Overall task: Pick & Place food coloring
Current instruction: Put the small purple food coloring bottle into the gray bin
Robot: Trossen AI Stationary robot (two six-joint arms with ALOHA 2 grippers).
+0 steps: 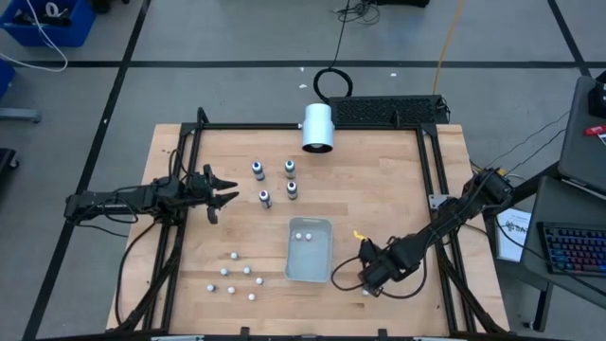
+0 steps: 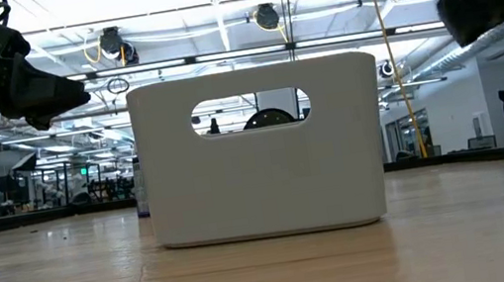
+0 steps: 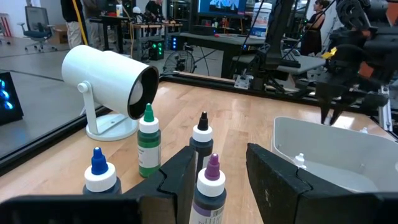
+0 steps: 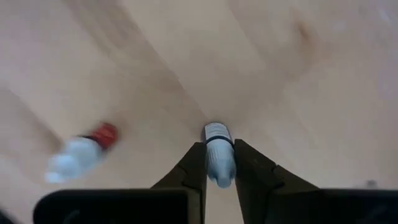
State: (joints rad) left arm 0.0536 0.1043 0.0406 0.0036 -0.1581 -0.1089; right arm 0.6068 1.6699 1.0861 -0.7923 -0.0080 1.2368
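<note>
Food coloring bottles standing upright in a loose square of four on the wooden table, between the large white cylinder and the white bin. Seen from the left wrist: a blue cap, a green one, a dark one and a purple one, all apart from one another.

Left gripper held well above the table just to the left of the four, fingers spread, nothing between them in the overhead view. From the wrist camera the purple-capped bottle lines up with the gap, ahead of the fingertips – touching or not, cannot tell.

Right gripper down at the table beside the bin's near right corner, well apart from the group of four. Fingers pressed together on a small pale bottle, pinched at its cap. Another small bottle with a red body and white cap standing upright on the wood near it.

Inside the bin, two small white-capped bottles; more white-capped bottles scattered on the table to the bin's left.

From table height – the bin's handle slot facing the camera, both arms hanging in from above at either side.
</note>
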